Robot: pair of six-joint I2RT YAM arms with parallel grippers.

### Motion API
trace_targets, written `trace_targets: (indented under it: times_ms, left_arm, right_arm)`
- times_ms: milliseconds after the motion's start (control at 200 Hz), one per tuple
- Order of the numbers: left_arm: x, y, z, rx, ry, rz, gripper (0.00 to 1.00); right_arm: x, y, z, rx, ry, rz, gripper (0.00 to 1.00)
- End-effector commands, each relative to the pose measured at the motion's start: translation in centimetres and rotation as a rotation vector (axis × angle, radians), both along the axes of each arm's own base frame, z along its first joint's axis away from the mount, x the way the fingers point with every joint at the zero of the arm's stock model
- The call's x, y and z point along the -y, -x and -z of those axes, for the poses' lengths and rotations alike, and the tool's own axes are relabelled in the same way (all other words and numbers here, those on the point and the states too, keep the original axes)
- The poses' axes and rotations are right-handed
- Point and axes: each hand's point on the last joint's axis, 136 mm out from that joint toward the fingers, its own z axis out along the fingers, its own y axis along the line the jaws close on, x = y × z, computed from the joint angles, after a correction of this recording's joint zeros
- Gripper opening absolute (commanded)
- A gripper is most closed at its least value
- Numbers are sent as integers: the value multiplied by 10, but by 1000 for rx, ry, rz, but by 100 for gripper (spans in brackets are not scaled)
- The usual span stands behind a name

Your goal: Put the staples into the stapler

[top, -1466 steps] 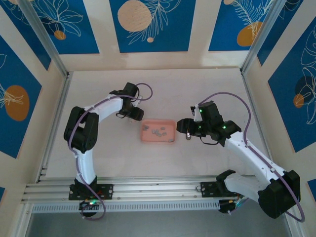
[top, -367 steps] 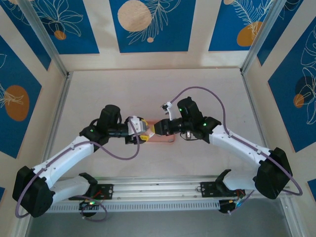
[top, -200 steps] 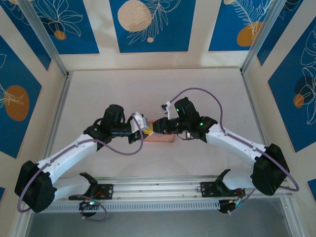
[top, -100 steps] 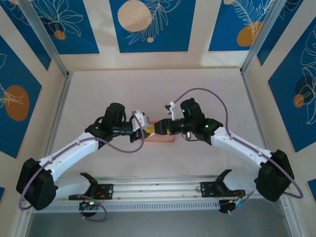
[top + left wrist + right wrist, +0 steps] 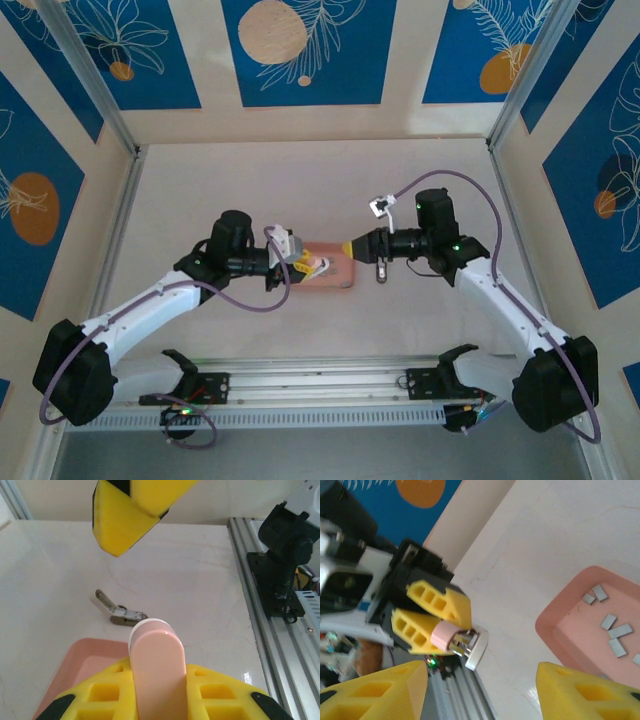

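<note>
My left gripper (image 5: 293, 266) is shut on the pink-white stapler (image 5: 312, 265), holding it above the left end of the pink tray (image 5: 340, 276). In the left wrist view the stapler (image 5: 157, 665) stands between my yellow fingers (image 5: 220, 687). The right wrist view shows that stapler (image 5: 462, 641) with its white lid swung open and metal inside. Several grey staples (image 5: 613, 630) lie in the tray (image 5: 560, 625). My right gripper (image 5: 348, 247) is open and empty, just right of the tray, its fingers (image 5: 375, 692) wide apart. Its finger (image 5: 127, 510) hangs ahead of the stapler.
A small hinged metal piece (image 5: 119, 612) lies on the table beside the tray, also seen under my right wrist (image 5: 381, 272). An aluminium rail (image 5: 320, 385) with both arm bases runs along the near edge. Frame posts and patterned walls enclose the table.
My right gripper has pulled back to the right, away from the stapler it was close against half a second ago. My left gripper keeps hold of the stapler in nearly the same place.
</note>
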Motion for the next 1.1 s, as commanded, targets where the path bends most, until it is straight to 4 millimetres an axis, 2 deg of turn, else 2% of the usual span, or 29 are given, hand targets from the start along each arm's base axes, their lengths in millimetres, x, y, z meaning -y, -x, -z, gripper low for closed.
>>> trace_targets:
  times_ms: [0, 135, 215, 300, 485, 670, 995, 1095]
  left_arm:
    - [5, 17, -18, 35, 82, 101, 1]
    - [7, 25, -24, 41, 112, 155, 1]
    - [7, 29, -27, 45, 123, 180, 2]
    - [7, 32, -29, 48, 134, 199, 2]
    - [8, 36, -34, 50, 148, 235, 2]
    - [9, 38, -36, 50, 157, 251, 2]
    - [9, 40, -38, 52, 168, 262, 2]
    - [9, 40, -39, 54, 173, 262, 2]
  right_arm:
    - [-3, 38, -14, 331, 16, -221, 60]
    - [-9, 52, -6, 639, 86, -330, 62]
    - [-14, 57, -4, 750, 93, -388, 63]
    - [-20, 54, 1, 804, 129, -417, 62]
    - [-33, 52, 2, 820, 122, -484, 61]
    - [-42, 55, -2, 807, 55, -531, 54]
    - [-46, 60, -5, 752, -12, -588, 44]
    - [-45, 59, -8, 745, -26, -590, 38]
